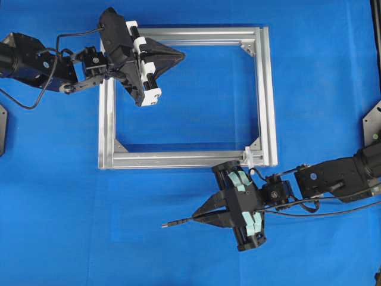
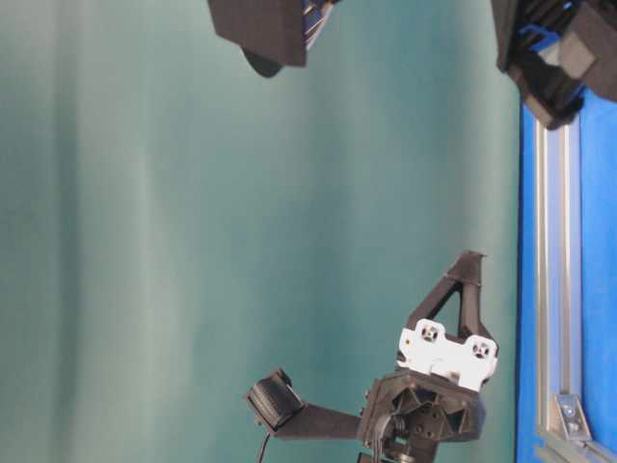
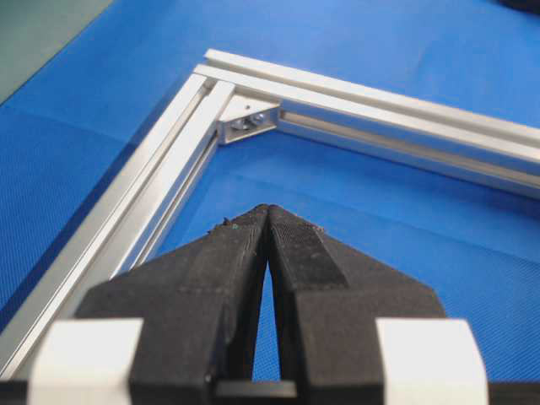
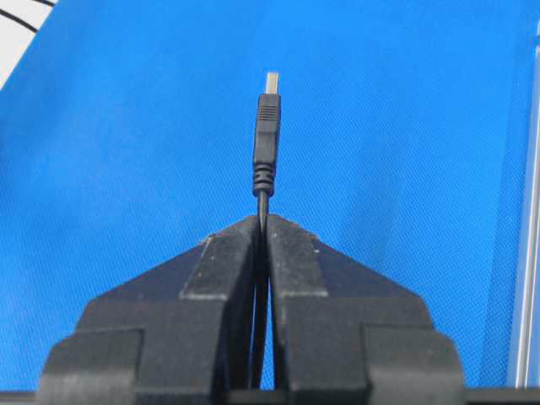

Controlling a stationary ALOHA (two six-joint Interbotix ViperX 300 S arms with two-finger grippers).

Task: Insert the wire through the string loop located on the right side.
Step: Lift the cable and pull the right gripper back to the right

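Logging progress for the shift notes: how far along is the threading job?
Done: the right tool is shut on the wire, plug tip sticking out ahead of it. In hand: that tool sits below the frame, pointing away from the string loop. Left: reaching the loop and threading it. The left tool is shut, holding nothing.

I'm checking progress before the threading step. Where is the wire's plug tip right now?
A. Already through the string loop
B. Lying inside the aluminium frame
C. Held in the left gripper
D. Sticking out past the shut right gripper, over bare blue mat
D: the right gripper is shut on the wire, whose plug points away from the string loop on the frame.
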